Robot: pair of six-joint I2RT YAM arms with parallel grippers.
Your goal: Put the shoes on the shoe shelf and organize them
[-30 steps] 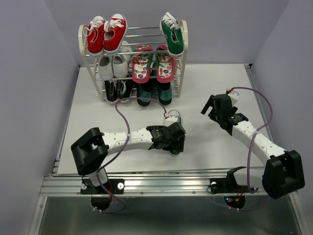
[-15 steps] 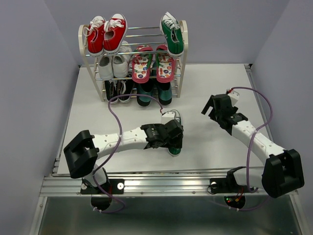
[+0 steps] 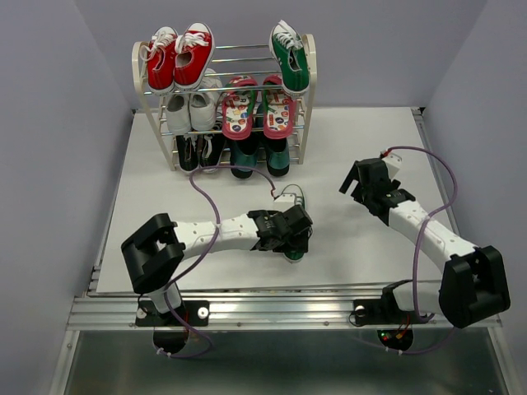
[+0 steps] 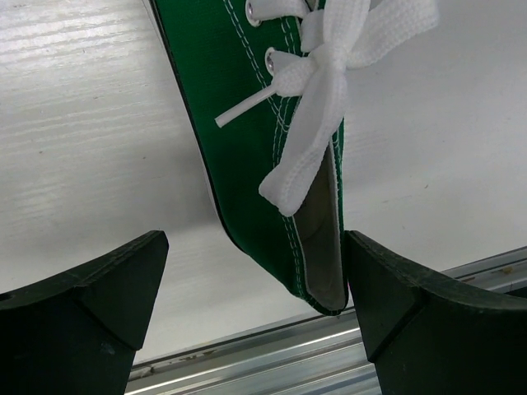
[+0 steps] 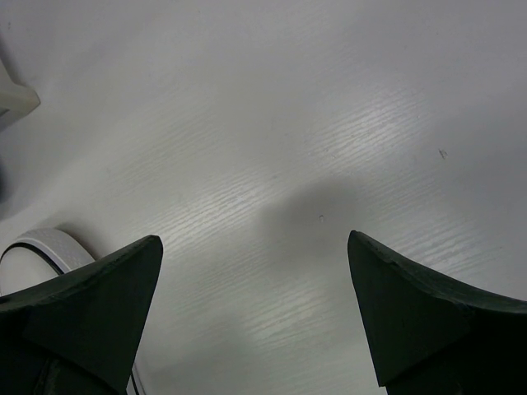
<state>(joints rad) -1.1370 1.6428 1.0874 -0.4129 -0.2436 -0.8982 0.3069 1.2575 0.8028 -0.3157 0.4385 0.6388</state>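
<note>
A green sneaker with white laces [image 3: 291, 198] lies on the table, toe toward the shoe shelf [image 3: 309, 99]. My left gripper [image 3: 290, 237] is low over its heel end. In the left wrist view the sneaker [image 4: 247, 107] sits between the open fingers, its heel rim against the right finger [image 4: 387, 296], and the gripper [image 4: 255, 329] is not closed on it. The other green sneaker [image 3: 290, 56] rests on the top tier at the right. The red flip-flops [image 3: 257, 107] are on the middle tier and the teal slip-ons [image 3: 259, 156] on the bottom. My right gripper [image 3: 360, 183] is open and empty over bare table [image 5: 255, 321].
Red sneakers [image 3: 179, 58] fill the top tier's left, white sneakers [image 3: 189, 107] the middle left, black sneakers [image 3: 198, 152] the bottom left. The table's metal front rail [image 4: 247, 362] runs just behind the sneaker's heel. A purple cable [image 3: 202, 185] loops from the left arm.
The left arm's elbow swung out to the left and came back. Its gripper stayed over the green sneaker, which shifted only slightly. The right arm barely moved.
</note>
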